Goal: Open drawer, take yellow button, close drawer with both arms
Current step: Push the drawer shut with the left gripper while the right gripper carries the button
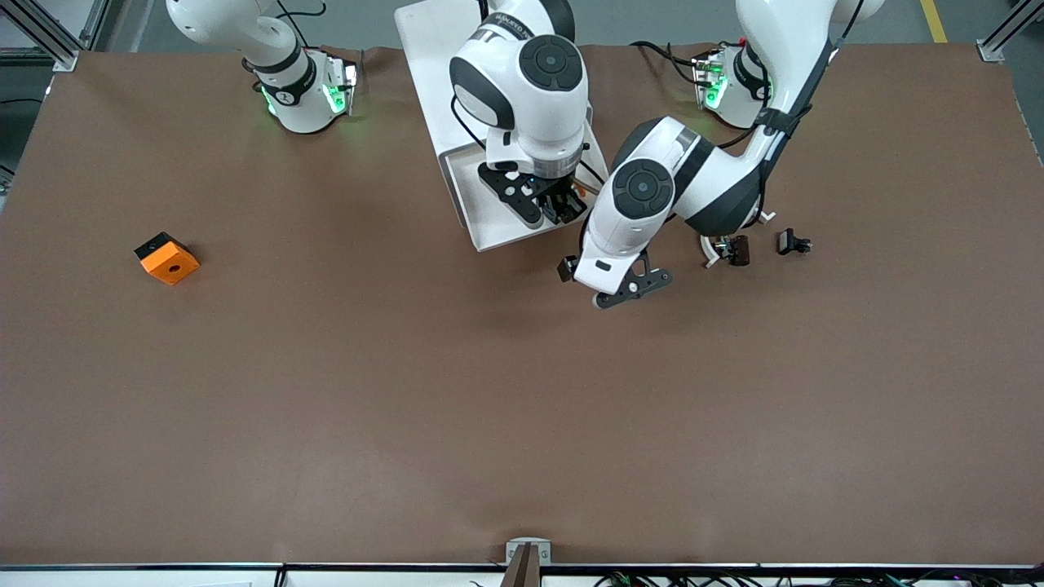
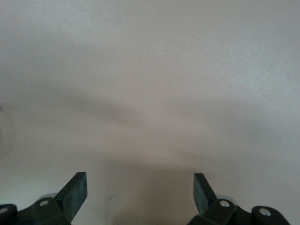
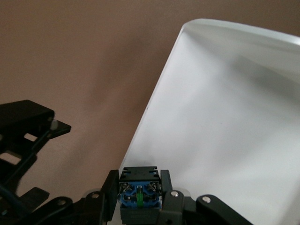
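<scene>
The brown bench (image 1: pixel 326 408) carries the white boxy cabinet (image 1: pixel 432 73), its shallow white drawer (image 1: pixel 489 224) pulled out. Over it the right end effector (image 1: pixel 556 204) grips the tiny black-bodied button (image 3: pixel 139 190); lift straight, clearing the rim. The left end effector (image 1: pixel 608 281) hangs wide open, empty, beside the drawer's front, placed for the closing push.

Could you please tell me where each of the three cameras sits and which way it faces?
Front view: high across the table, facing both arms, the open drawer and an orange block.
Left wrist view: on the left arm, facing a pale surface; left gripper open.
Right wrist view: on the right arm, over the drawer; right gripper holds the button.
Front and right wrist views share the drawer.
</scene>
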You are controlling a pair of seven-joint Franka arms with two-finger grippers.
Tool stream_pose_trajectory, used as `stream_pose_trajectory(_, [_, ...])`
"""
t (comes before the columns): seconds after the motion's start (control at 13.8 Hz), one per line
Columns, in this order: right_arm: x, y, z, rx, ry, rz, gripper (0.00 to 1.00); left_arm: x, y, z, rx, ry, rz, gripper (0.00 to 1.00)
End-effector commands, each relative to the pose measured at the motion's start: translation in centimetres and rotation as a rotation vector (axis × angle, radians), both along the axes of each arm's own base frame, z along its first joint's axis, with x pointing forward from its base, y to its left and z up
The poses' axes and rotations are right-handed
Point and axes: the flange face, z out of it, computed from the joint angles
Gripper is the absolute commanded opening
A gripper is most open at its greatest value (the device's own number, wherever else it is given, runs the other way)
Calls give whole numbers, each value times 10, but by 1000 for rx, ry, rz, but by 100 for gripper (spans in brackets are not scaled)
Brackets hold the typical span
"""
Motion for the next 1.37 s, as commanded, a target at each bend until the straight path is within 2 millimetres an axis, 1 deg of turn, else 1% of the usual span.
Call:
stream_pose_trajectory(0.0, [8, -3, 11, 7, -6, 16, 0, -10, 11, 9, -2, -39, -15, 100])
stream_pose_trajectory(0.07, [10, -6, 14, 11, -5, 32, 0, -10, 12, 10, -1, -39, -14, 100])
stream_pose_trajectory(0.22, [8, -10, 20, -5, 9, 66, 0, -11, 14, 17, -6, -49, -27, 100])
stream_pose_trajectory(0.36, [9, -16, 22, -20, 24, 94, 0, -4, 27, 20, -9, -53, -30, 100])
stream_pose_trajectory(0.43, [8, -18, 27, -21, 25, 102, 0, -5, 27, 20, -9, -51, -31, 100])
stream_pose_trajectory(0.51, [11, -23, 33, -19, 26, 110, 0, -11, 21, 21, -13, -50, -44, 100])
stream_pose_trajectory(0.65, [14, -29, 37, -21, 33, 141, 0, -17, 20, 29, -18, -57, -48, 100])
stream_pose_trajectory(0.72, [21, -39, 38, -33, 45, 153, 0, -19, 21, 30, -19, -57, -47, 100])
stream_pose_trajectory(0.79, [27, -49, 47, -31, 46, 166, 0, -20, 20, 30, -20, -54, -47, 100])
stream_pose_trajectory(0.94, [45, -70, 59, -15, 35, 193, 0, -28, 11, 30, -33, -43, -59, 100])
stream_pose_trajectory(1.08, [65, -92, 64, -6, 32, 216, 0, -32, 6, 30, -37, -40, -62, 100])
stream_pose_trajectory(1.16, [76, -105, 70, 2, 25, 230, 0, -35, 2, 29, -45, -29, -60, 100])
stream_pose_trajectory(1.23, [85, -122, 83, 16, 9, 255, 0, -39, -5, 28, -63, -16, -53, 100])
stream_pose_trajectory(1.3, [97, -138, 89, 28, 4, 270, 0, -42, -10, 28, -85, -5, -42, 100])
